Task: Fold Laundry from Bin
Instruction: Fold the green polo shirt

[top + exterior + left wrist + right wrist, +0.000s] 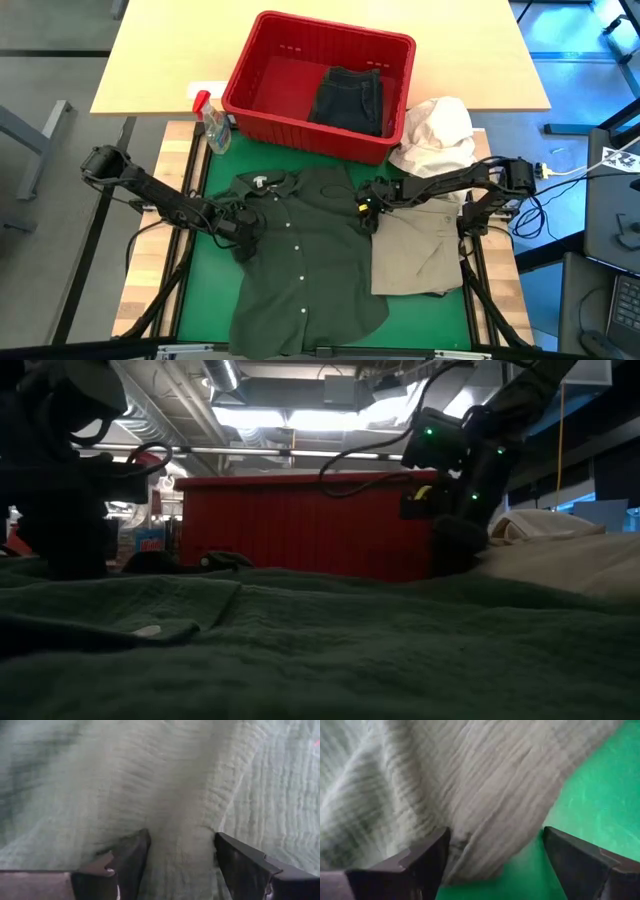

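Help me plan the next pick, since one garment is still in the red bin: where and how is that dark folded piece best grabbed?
Probably by its near edge, coming straight down from above. The dark folded garment lies flat against the right wall of the red bin, so the open middle gives the claw room, and a top pinch avoids the walls.

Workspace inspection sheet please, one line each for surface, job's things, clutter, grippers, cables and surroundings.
Surface: green mat between wooden side strips; pale wooden tabletop behind it.
Job's things: dark olive button-up shirt spread flat; folded khaki-beige garment beside it; red slotted plastic basket holding a dark folded garment.
Clutter: white cloth bundle beside the basket; small clear spray bottle with red top.
Grippers: left gripper at the shirt's sleeve side, fingers open astride a fabric ridge; right gripper at the shirt's opposite edge, open over fabric.
Cables: white cable by the right arm's base.
Surroundings: grey floor; dark equipment at right.
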Motion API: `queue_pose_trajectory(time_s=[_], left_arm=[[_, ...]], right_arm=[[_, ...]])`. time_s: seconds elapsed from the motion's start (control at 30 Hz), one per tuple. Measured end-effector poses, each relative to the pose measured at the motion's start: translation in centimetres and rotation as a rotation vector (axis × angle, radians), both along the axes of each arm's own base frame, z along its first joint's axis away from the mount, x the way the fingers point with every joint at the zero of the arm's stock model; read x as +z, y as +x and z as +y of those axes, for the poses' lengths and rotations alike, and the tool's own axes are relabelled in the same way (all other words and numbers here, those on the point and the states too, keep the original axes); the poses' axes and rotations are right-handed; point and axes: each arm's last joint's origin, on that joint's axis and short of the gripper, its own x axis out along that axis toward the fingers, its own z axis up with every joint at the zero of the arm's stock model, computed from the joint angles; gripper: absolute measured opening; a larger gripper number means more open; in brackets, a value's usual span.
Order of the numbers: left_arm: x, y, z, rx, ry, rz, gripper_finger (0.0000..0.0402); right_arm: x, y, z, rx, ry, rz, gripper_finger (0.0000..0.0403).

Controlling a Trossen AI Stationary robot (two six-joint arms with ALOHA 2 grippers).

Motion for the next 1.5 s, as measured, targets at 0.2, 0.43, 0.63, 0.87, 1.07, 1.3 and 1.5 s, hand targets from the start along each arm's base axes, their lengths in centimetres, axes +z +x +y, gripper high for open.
queue_pose_trajectory(time_s=[0.2,0.43,0.63,0.87,1.07,1.3,1.5], left_arm=[[0.3,-0.1,-0.1,-0.041,-0.038,0.054,0.0228],[4.8,2.2,-0.8,-0.108,-0.002,0.06,0.0226],[9.9,3.7,-1.0,-0.093,0.119,0.026,0.0225],[11.8,2.8,0.2,0.034,0.248,0.118,0.0225],[11.6,2.3,3.3,0.188,0.244,0.246,0.0225],[10.1,2.1,8.1,0.243,0.134,0.32,0.0225],[7.9,1.2,10.1,0.282,0.079,0.339,0.0225]], right_arm=[[-0.3,-0.8,0.2,-0.006,0.016,0.063,0.0323],[2.3,0.7,-0.1,0.0,0.005,-0.009,0.0323],[5.3,2.8,-0.6,0.019,-0.033,-0.14,0.0323],[6.1,3.6,-0.7,0.048,-0.027,-0.217,0.0323],[6.0,3.6,-0.6,0.054,-0.019,-0.221,0.0323],[6.0,3.6,-0.6,0.054,-0.02,-0.223,0.0323],[6.0,3.6,-0.6,0.054,-0.019,-0.221,0.0323]])
